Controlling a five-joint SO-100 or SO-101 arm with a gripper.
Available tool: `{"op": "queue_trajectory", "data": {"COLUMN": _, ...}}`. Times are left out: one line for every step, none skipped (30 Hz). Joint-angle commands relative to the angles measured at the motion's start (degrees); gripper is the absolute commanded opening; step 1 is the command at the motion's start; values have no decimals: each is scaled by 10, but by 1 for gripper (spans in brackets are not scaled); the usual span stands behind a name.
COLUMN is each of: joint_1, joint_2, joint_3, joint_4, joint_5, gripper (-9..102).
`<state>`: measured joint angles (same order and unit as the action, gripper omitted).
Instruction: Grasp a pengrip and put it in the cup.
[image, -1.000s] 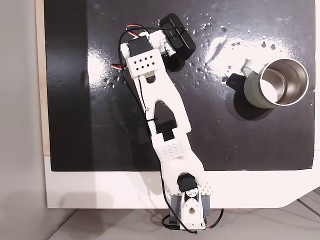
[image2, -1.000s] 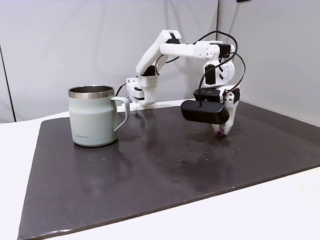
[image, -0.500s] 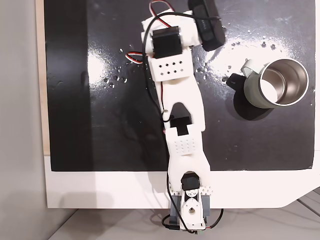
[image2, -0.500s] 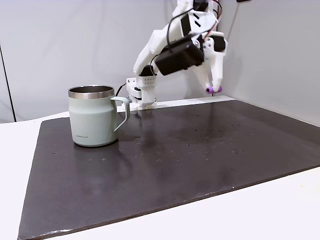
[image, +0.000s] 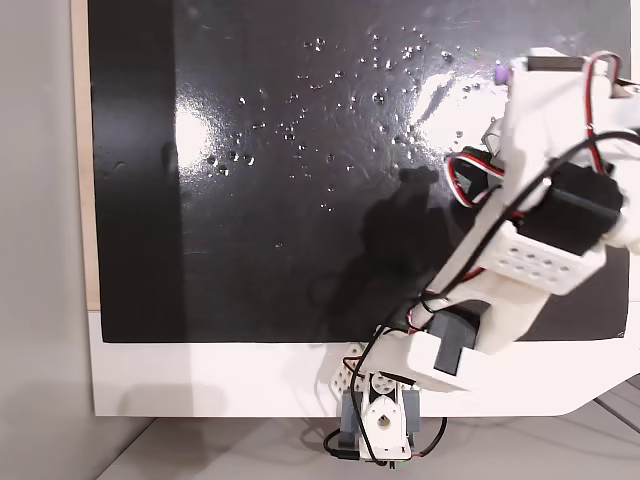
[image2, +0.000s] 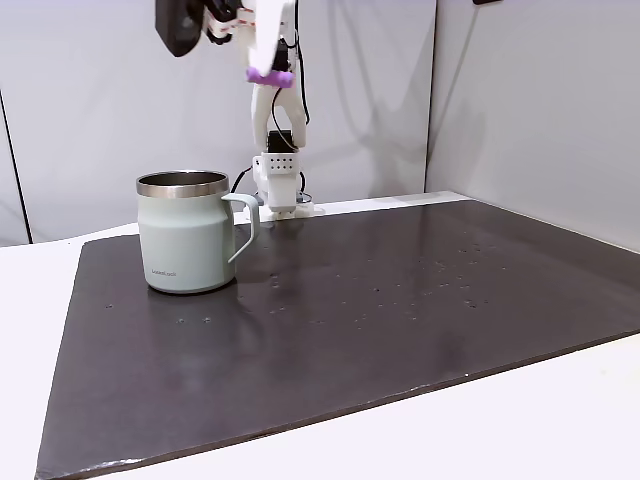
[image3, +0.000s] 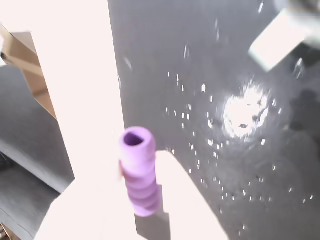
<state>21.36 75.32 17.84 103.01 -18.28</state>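
My gripper (image2: 269, 77) is shut on the pengrip (image2: 270, 75), a short purple ridged tube, and holds it high in the air. In a fixed view from the side, it hangs above and just right of the cup (image2: 187, 232), a grey-green mug with a steel rim, over the handle side. In the wrist view the pengrip (image3: 140, 175) stands pinched between the white fingers (image3: 85, 130) of the gripper (image3: 137, 186). In the fixed view from above, the arm (image: 545, 220) covers the cup; the pengrip (image: 497, 72) shows at the gripper (image: 502, 72).
A black mat (image2: 330, 330) covers the white table (image: 200, 380), dotted with white specks (image: 300, 130). The arm's base (image2: 278, 185) stands behind the mug at the mat's far edge. Grey walls close the back and right sides.
The arm has swung from the mat's middle to the right in the top-down view, rising higher with the pengrip still held. It now covers the cup there.
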Motion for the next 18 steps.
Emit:
{"op": "queue_trajectory", "data": {"joint_1": 47, "joint_2": 37, "joint_3": 5, "joint_4": 2, "joint_5": -31, "gripper": 0}}
{"op": "queue_trajectory", "data": {"joint_1": 58, "joint_2": 33, "joint_3": 9, "joint_4": 2, "joint_5": -40, "gripper": 0}}
{"op": "queue_trajectory", "data": {"joint_1": 69, "joint_2": 28, "joint_3": 14, "joint_4": 2, "joint_5": -49, "gripper": 0}}
{"op": "queue_trajectory", "data": {"joint_1": 78, "joint_2": 24, "joint_3": 20, "joint_4": 2, "joint_5": -60, "gripper": 0}}
{"op": "queue_trajectory", "data": {"joint_1": 87, "joint_2": 18, "joint_3": 27, "joint_4": 2, "joint_5": -69, "gripper": 0}}
{"op": "queue_trajectory", "data": {"joint_1": 95, "joint_2": 14, "joint_3": 35, "joint_4": 2, "joint_5": -81, "gripper": 0}}
{"op": "queue_trajectory", "data": {"joint_1": 103, "joint_2": 11, "joint_3": 46, "joint_4": 1, "joint_5": -91, "gripper": 0}}
{"op": "queue_trajectory", "data": {"joint_1": 107, "joint_2": 8, "joint_3": 56, "joint_4": 1, "joint_5": -103, "gripper": 0}}
{"op": "queue_trajectory", "data": {"joint_1": 111, "joint_2": 6, "joint_3": 70, "joint_4": 1, "joint_5": -120, "gripper": 0}}
{"op": "queue_trajectory", "data": {"joint_1": 114, "joint_2": 7, "joint_3": 85, "joint_4": 1, "joint_5": -134, "gripper": 0}}
{"op": "queue_trajectory", "data": {"joint_1": 118, "joint_2": 10, "joint_3": 99, "joint_4": 1, "joint_5": -148, "gripper": 0}}
{"op": "queue_trajectory", "data": {"joint_1": 122, "joint_2": 13, "joint_3": 113, "joint_4": 1, "joint_5": -161, "gripper": 0}}
{"op": "queue_trajectory", "data": {"joint_1": 126, "joint_2": 16, "joint_3": 123, "joint_4": 1, "joint_5": -172, "gripper": 0}}
{"op": "queue_trajectory", "data": {"joint_1": 129, "joint_2": 16, "joint_3": 130, "joint_4": 1, "joint_5": -180, "gripper": 0}}
{"op": "queue_trajectory", "data": {"joint_1": 132, "joint_2": 16, "joint_3": 138, "joint_4": 1, "joint_5": -187, "gripper": 0}}
{"op": "queue_trajectory", "data": {"joint_1": 134, "joint_2": 16, "joint_3": 147, "joint_4": 1, "joint_5": -194, "gripper": 0}}
{"op": "queue_trajectory", "data": {"joint_1": 134, "joint_2": 16, "joint_3": 156, "joint_4": 0, "joint_5": -201, "gripper": 0}}
{"op": "queue_trajectory", "data": {"joint_1": 134, "joint_2": 16, "joint_3": 165, "joint_4": 0, "joint_5": -209, "gripper": 0}}
